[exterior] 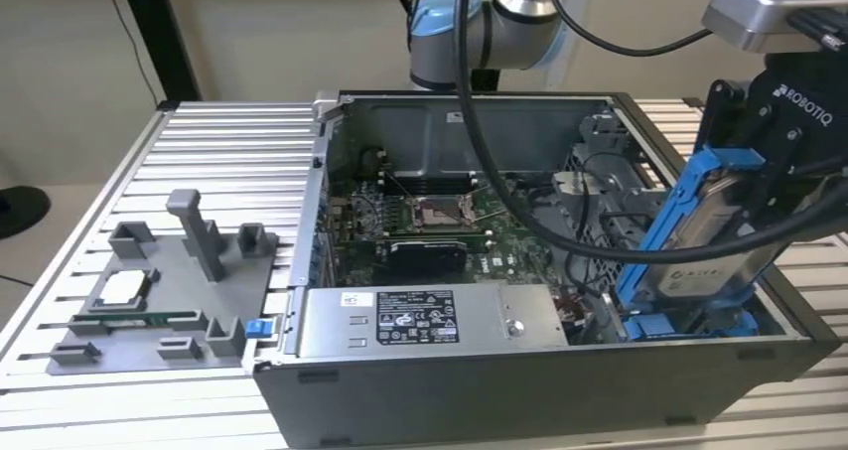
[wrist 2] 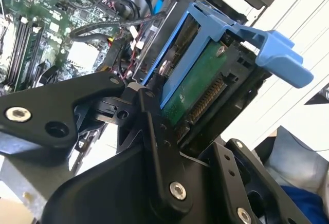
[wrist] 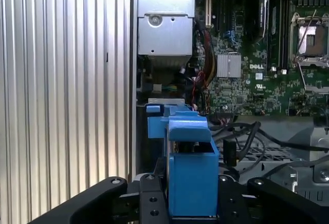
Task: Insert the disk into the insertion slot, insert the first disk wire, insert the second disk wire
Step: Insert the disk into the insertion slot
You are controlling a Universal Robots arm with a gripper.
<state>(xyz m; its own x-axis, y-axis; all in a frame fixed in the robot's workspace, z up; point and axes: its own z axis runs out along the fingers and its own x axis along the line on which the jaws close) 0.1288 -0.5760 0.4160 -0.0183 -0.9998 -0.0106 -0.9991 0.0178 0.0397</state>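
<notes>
My gripper [exterior: 745,187] is shut on the disk [exterior: 702,246], a silver-grey drive in a bright blue caddy. The disk hangs steeply tilted over the open computer case's front corner at the exterior view's right. Its lower end reaches down to the insertion slot [exterior: 669,324], where blue plastic rails show beside perforated grey metal. In the second wrist view the disk's green circuit board [wrist 2: 198,88] sits between my black fingers [wrist 2: 151,116]. The first wrist view has the blue caddy [wrist: 191,175] clamped in my gripper [wrist: 190,206]. Black cables [wrist: 244,136] lie near the bay; which are the disk wires I cannot tell.
A grey power-supply box with a sticker [exterior: 411,321] lies along the case's front. The motherboard [exterior: 424,222] fills the case floor. My arm's thick black cable [exterior: 530,207] drapes across the case. A grey fixture plate [exterior: 159,291] rests on the slatted table [exterior: 225,152] at the exterior view's left.
</notes>
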